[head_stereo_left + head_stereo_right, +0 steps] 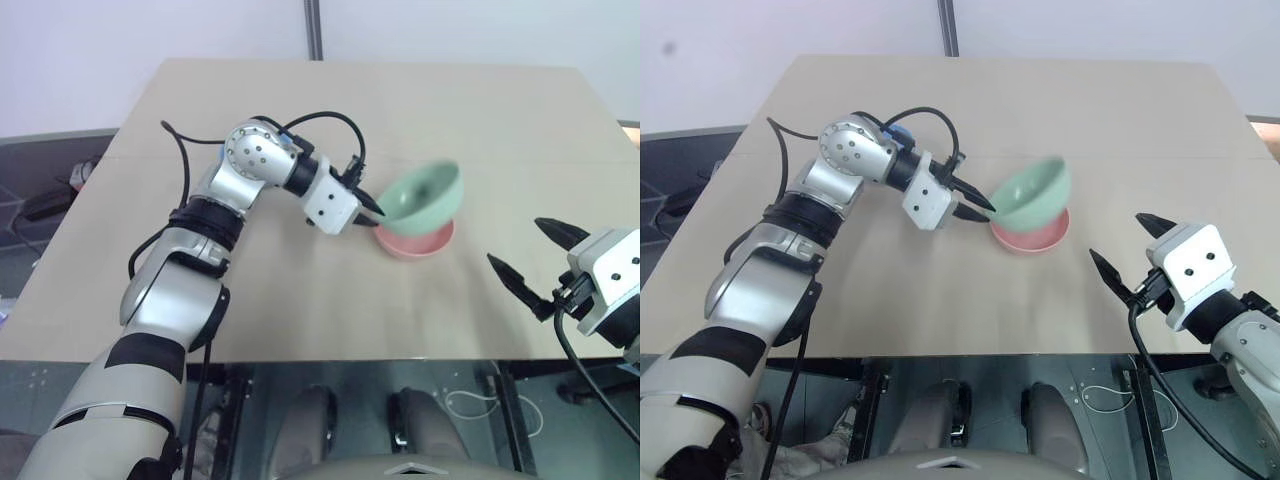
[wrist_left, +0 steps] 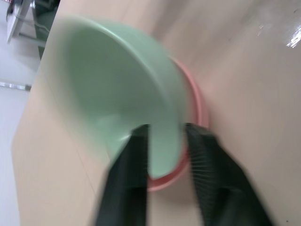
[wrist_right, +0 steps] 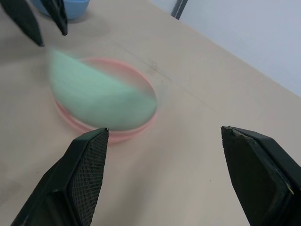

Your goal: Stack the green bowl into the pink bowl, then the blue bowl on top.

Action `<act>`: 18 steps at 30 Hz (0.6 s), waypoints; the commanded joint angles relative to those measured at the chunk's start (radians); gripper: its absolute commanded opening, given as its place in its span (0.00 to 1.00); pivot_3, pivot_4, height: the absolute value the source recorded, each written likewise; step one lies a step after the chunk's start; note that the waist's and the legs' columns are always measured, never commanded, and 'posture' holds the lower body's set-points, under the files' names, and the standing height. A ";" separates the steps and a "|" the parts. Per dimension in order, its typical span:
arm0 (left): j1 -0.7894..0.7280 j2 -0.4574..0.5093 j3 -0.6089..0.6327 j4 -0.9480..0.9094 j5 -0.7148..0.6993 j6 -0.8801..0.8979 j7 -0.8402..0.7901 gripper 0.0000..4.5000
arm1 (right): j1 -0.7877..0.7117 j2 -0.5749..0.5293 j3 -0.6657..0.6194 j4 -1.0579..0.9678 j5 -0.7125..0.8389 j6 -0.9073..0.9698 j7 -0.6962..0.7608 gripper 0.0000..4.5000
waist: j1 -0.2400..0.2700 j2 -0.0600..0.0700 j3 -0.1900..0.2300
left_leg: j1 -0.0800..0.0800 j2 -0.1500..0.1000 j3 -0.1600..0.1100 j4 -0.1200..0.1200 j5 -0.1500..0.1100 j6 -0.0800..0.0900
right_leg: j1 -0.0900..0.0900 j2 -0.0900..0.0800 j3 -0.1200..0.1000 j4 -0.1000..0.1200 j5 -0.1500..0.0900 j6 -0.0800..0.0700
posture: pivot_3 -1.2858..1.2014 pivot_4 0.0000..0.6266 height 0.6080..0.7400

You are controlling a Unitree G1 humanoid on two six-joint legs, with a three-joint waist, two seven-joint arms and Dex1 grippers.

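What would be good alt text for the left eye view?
A tilted green bowl sits partly inside a pink bowl on a tan table, with the left pincer at the green bowl's lower rim. The right pincer waits open off to the right, holding nothing.

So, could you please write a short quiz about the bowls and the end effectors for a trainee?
1. Fill in: the green bowl rests in the ___ bowl.
2. True or false: the green bowl sits level.
3. What does the right end effector hold?
Key:
1. The pink bowl.
2. False; it is tilted.
3. Nothing; it is open.
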 commanded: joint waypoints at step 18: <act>0.148 0.339 0.162 -0.078 0.421 0.684 0.595 0.73 | -0.165 0.017 0.104 0.034 0.141 -0.124 0.114 0.93 | 0.001 -0.001 0.001 | -0.001 0.001 -0.001 0.001 0.000 0.000 | -0.001 0.000 -0.002 0.002 0.000 0.000 | 0.52 0.24 1.00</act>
